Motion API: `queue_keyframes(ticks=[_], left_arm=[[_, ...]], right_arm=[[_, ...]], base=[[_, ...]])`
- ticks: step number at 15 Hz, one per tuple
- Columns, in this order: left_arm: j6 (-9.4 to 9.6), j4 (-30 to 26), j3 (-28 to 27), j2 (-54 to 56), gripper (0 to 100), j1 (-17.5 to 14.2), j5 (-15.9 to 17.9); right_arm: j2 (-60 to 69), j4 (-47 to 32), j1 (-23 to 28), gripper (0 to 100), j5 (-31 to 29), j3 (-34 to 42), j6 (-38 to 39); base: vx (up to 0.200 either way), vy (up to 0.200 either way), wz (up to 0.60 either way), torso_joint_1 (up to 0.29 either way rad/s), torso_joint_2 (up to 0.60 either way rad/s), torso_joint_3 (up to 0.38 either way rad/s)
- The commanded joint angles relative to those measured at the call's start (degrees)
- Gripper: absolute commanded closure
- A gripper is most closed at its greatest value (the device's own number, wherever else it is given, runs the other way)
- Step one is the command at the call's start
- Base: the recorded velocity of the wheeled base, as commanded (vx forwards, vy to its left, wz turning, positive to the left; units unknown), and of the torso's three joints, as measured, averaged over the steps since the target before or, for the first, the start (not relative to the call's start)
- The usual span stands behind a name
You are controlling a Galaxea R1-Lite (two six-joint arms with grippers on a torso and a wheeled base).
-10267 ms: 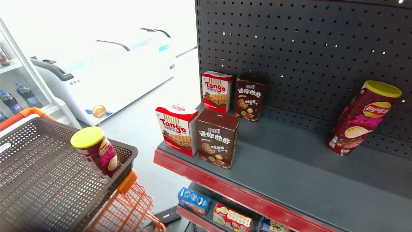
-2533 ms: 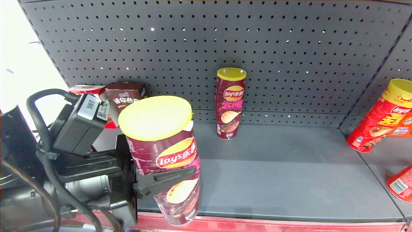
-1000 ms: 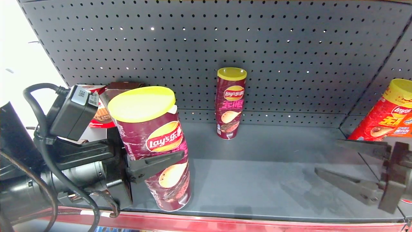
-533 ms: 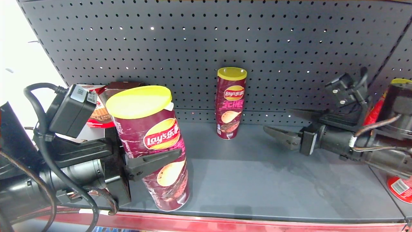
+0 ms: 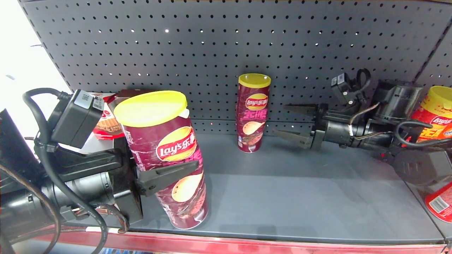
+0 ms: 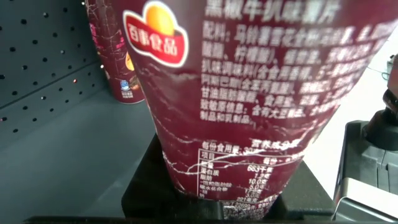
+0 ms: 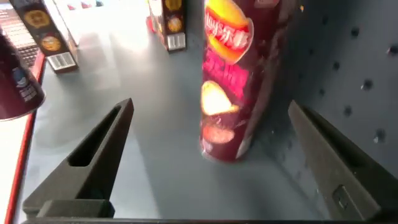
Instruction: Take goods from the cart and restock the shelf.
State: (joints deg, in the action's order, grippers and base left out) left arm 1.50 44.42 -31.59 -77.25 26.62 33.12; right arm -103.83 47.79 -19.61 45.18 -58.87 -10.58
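A maroon chips can with a yellow lid stands slightly tilted at the front left of the grey shelf, its base by the front edge. My left gripper is shut on its middle; the left wrist view shows this can close up. A second maroon can stands upright at the back against the pegboard. My right gripper is open just to the right of it, apart from it. In the right wrist view that can stands between and beyond the spread fingers.
Snack boxes stand at the shelf's back left behind my left arm. Red chips cans stand to the far right, one lower down. The pegboard wall closes the back. A red strip runs along the shelf's front.
The head camera has turned from the cart to the shelf. My left gripper brought the can up to the shelf front. My right arm came in from the right toward the rear can, open.
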Motion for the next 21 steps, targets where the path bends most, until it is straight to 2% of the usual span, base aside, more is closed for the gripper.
queue_keyframes(ticks=[1,11,21], left_arm=[[-0.01,0.05,0.12,0.0,100,0.01,0.01],[-0.01,0.14,-0.14,-0.44,100,-0.08,0.1],[-0.01,1.81,-0.41,-1.76,100,-0.08,-0.25]], right_arm=[[-4.28,0.11,0.45,0,0.79,-3.36,-0.05],[-15.18,-0.06,-0.6,0,0.7,-14.61,0.03],[-16.67,-0.06,-4.29,0,0.61,-14.87,0.03]], base=[[0.0,0.0,0.0,0.0,0.0,0.0],[0.0,0.0,0.0,0.0,0.0,0.0],[0.0,0.0,0.0,0.0,0.0,0.0]])
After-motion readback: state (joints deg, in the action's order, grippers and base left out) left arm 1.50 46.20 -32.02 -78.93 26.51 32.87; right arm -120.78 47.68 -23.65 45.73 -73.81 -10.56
